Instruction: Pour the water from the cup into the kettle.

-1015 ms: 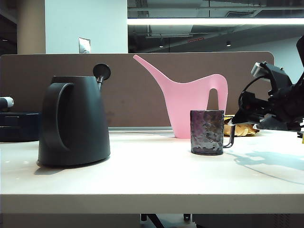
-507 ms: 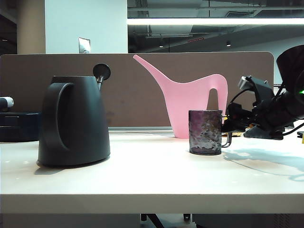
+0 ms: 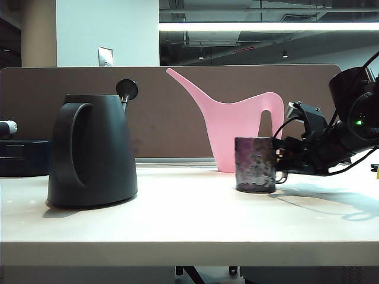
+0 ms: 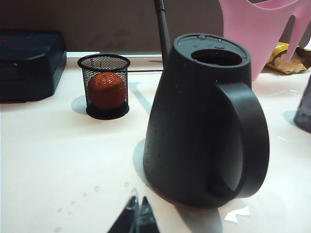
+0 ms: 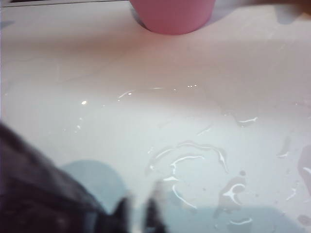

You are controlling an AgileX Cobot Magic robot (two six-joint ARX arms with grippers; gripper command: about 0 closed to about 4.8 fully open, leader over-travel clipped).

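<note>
I see the hammered purplish-silver cup upright at the table's 3 o'clock; right gripper pinches its wire handle. Left gripper's fingers pressed together beside the matte black kettle.

no legible text or labels

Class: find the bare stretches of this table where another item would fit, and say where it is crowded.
Free: the table between kettle and cup, and the front strip. Crowded: by the cup, where the right gripper meets its handle and the pink watering can stands behind. The left gripper is near the kettle.
</note>
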